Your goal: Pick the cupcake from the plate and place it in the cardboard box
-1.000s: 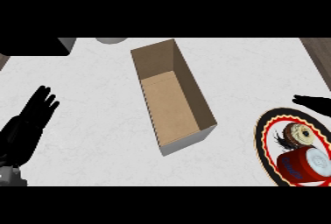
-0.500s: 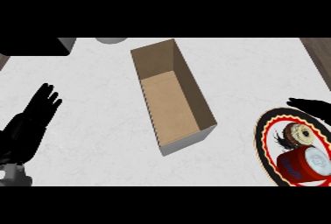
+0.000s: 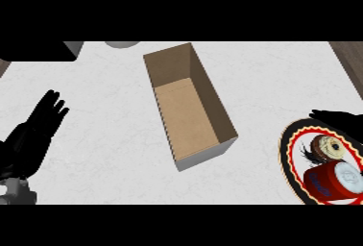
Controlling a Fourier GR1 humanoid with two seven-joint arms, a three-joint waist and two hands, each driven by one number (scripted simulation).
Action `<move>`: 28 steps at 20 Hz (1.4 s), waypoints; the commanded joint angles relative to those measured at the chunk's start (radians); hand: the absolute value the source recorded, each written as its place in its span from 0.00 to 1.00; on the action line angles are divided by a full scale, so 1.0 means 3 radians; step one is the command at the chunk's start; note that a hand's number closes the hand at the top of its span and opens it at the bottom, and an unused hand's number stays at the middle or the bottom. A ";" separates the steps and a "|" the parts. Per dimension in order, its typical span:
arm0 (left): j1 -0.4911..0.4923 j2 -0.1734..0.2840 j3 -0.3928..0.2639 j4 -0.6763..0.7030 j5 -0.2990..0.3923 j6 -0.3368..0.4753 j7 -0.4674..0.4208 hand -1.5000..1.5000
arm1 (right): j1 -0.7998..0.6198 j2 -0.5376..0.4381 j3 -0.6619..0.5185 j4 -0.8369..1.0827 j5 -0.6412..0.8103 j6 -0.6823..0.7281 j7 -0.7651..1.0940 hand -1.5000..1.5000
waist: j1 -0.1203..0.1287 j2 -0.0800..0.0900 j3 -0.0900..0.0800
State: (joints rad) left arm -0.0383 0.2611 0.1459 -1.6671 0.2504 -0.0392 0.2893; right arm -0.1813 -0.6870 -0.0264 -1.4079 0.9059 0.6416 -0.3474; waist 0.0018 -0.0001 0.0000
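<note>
A red can with a white top lies on its side on a black plate with a red and cream rim (image 3: 285, 154) at the right edge. The cupcake sits beside it on the plate. My right hand (image 3: 342, 119) shows as dark fingers just above the plate's far rim, apart from the cupcake; most of it is cut off by the edge. The open cardboard box (image 3: 190, 103) stands in the middle, with nothing inside. My left hand (image 3: 37, 130) rests open at the left, fingers straight.
A grey round object (image 3: 122, 44) and a dark block (image 3: 35, 50) sit at the counter's far edge. A wooden strip (image 3: 350, 60) runs along the upper right. White counter lies between box and plate.
My right hand has slid lower and closer to the plate's far rim. My left hand has shifted slightly upward. Box, plate and cupcake have not moved.
</note>
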 commanded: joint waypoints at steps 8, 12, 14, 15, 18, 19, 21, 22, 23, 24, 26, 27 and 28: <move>0.0093 -0.0044 0.0167 0.0214 -0.0002 -0.0256 -0.0199 0.50 | 0.0078 0.0246 0.0025 0.0183 0.0361 -0.0189 -0.0102 0.00 | -0.0003 -0.0001 -0.0001; 0.0071 -0.0060 0.0171 -0.0095 -0.0014 -0.0156 0.0056 0.50 | -0.0007 0.0248 -0.0026 0.0453 0.0452 -0.0287 -0.0239 0.00 | 0.0002 -0.0002 0.0000; 0.0096 -0.0100 0.0191 0.0133 -0.0034 -0.0229 -0.0155 0.50 | -0.0151 0.0119 -0.0067 0.0837 0.0527 -0.0440 -0.0480 0.00 | 0.0009 0.0002 0.0000; 0.0058 -0.0144 0.0132 0.0128 -0.0101 -0.0201 -0.0130 0.50 | -0.0268 0.0291 -0.0037 0.0753 0.0531 -0.0300 -0.0294 0.00 | 0.0007 0.0001 0.0000; 0.0085 -0.0107 0.0182 -0.0141 -0.0036 -0.0167 0.0084 0.50 | -0.0240 0.0325 -0.0052 0.0713 0.0569 -0.0485 -0.0373 1.00 | 0.0009 -0.0001 0.0001; 0.0082 -0.0109 0.0203 0.0033 -0.0067 -0.0201 -0.0022 0.50 | -0.0216 0.0218 -0.0053 0.0714 0.0552 -0.0482 -0.0580 1.00 | 0.0004 0.0000 0.0000; -0.0046 -0.0148 0.0137 -0.0008 -0.0096 -0.0131 0.0090 0.50 | -0.0273 0.0230 -0.0099 0.0857 0.0550 -0.0630 -0.0700 1.00 | 0.0005 0.0001 0.0001; 0.0040 -0.0087 0.0244 0.0136 -0.0070 -0.0241 -0.0078 0.50 | -0.0243 0.0346 -0.0063 0.0691 0.0531 -0.0582 -0.0610 1.00 | 0.0002 0.0000 0.0000; -0.0169 -0.0207 0.0084 0.0237 -0.0221 -0.0093 -0.0065 0.50 | -0.0227 0.0377 -0.0045 0.0776 0.0567 -0.0704 -0.0669 1.00 | -0.0006 0.0002 0.0000; 0.0115 -0.0135 0.0198 0.0105 -0.0133 -0.0266 -0.0187 0.50 | -0.0127 0.0472 -0.0018 0.0714 0.0625 -0.0792 -0.0570 1.00 | 0.0003 -0.0001 0.0000; -0.0124 -0.0111 0.0216 -0.0031 -0.0082 -0.0143 0.0133 0.50 | -0.0131 0.0442 -0.0046 0.0784 0.0643 -0.0776 -0.0640 1.00 | 0.0000 0.0000 0.0000; -0.0012 -0.0054 0.0266 -0.0046 -0.0021 -0.0262 0.0155 0.50 | -0.0223 0.0294 -0.0128 0.0753 0.0612 -0.0665 -0.0738 1.00 | 0.0003 -0.0001 0.0000; -0.0076 -0.0096 0.0225 0.0101 -0.0142 -0.0227 0.0021 0.50 | -0.0142 0.0445 -0.0065 0.0669 0.0665 -0.0726 -0.0616 1.00 | -0.0003 0.0000 0.0000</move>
State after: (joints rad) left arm -0.0539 0.2315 0.2094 -1.6537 0.2234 -0.0989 0.3036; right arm -0.2401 -0.5778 -0.0494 -1.1934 1.0891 0.4297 -0.5327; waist 0.0033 -0.0028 -0.0042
